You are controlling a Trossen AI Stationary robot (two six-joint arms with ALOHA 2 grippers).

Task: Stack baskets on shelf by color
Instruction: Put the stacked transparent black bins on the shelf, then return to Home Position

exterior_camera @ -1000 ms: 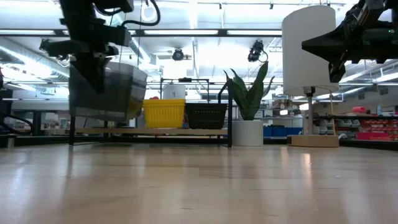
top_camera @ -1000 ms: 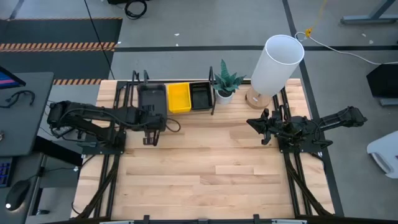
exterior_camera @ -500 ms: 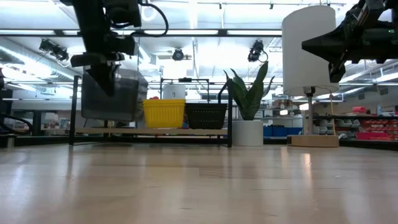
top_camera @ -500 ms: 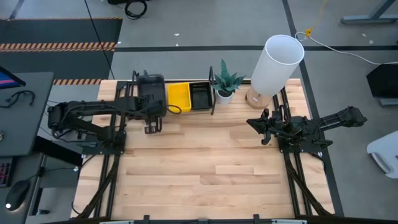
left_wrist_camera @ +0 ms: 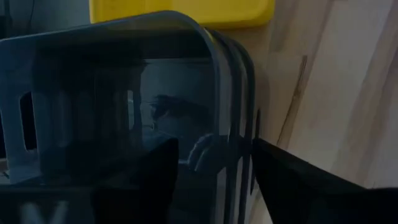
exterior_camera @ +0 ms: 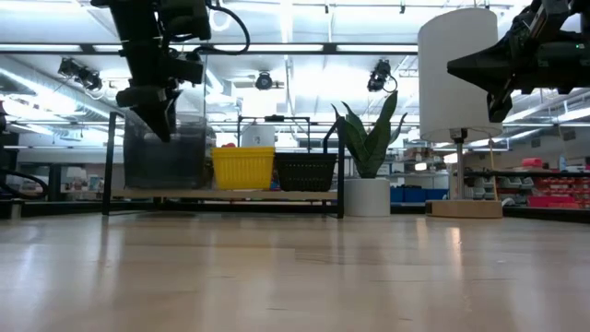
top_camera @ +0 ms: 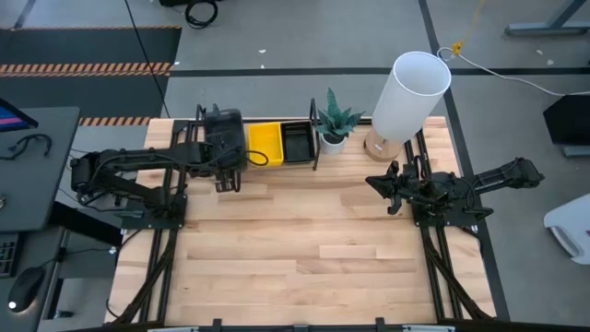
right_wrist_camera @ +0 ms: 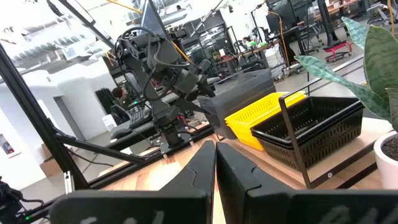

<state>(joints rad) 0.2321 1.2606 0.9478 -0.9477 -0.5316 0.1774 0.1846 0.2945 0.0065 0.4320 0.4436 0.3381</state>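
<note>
Grey stack sits on shelf beside yellow; left gripper jaws wide, straddling its rim, could snag and drag it on retreat; right gripper jaws shut, parked

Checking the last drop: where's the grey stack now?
High view: the grey stack sits at the shelf's left end, touching the yellow baskets, with the black baskets beyond; the left gripper is open at its near rim.
</note>
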